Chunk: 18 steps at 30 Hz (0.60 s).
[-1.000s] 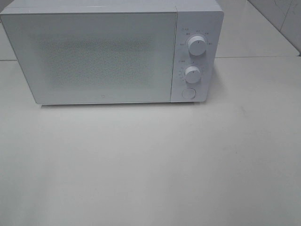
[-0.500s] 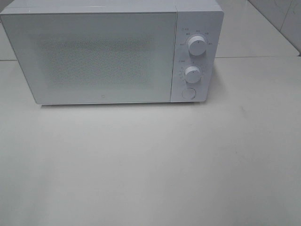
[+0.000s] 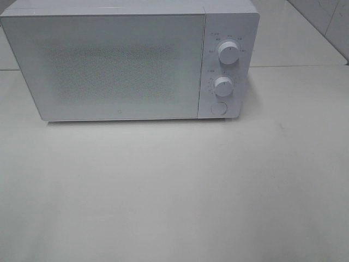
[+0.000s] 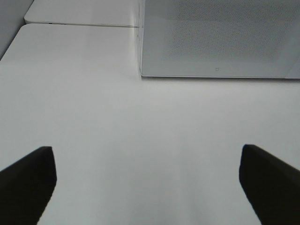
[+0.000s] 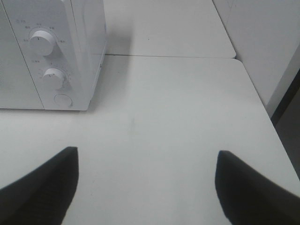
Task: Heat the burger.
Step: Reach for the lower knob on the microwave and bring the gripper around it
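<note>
Exterior high shows only the shut microwave (image 3: 128,63); the burger is nowhere visible, perhaps already inside it. With left gripper (image 4: 147,185) and right gripper (image 5: 146,185) both wide and empty, I could end up heating nothing.

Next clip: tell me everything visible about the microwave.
The microwave is a glossy white box standing upright at the back of the white table, door shut, its speckled mesh window hiding the inside. The panel beside the door carries an upper knob, a lower knob and a round button beneath. Only the table touches it.
</note>
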Each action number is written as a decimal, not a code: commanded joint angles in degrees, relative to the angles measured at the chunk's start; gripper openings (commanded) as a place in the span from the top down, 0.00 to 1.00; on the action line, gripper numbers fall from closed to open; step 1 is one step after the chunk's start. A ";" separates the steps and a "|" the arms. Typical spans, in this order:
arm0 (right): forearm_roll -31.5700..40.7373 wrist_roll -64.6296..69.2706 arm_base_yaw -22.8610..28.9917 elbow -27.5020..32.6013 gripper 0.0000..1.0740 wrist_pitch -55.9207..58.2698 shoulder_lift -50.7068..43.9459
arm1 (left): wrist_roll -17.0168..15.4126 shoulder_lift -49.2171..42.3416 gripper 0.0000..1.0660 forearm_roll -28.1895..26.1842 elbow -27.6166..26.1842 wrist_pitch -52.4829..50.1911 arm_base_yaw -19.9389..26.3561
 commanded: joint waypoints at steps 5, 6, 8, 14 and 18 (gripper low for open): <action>-0.17 -0.34 -0.40 -0.52 0.29 -7.79 6.13 | -0.29 -1.26 0.08 -0.52 0.11 0.11 0.17; -0.17 -0.34 -0.40 -0.52 0.29 -9.57 8.02 | -0.29 -1.26 0.08 -0.52 0.11 0.11 0.17; -0.23 -0.34 -0.40 -0.52 0.29 -10.94 9.85 | -0.29 -1.26 0.08 -0.52 0.11 0.11 0.17; -0.17 -0.40 -0.40 -0.52 0.29 -16.10 15.70 | -0.29 -1.26 0.08 -0.52 0.11 0.11 0.17; 0.00 -0.17 -0.40 -0.52 0.29 -22.12 19.88 | -0.29 -1.26 0.08 -0.52 0.11 0.11 0.17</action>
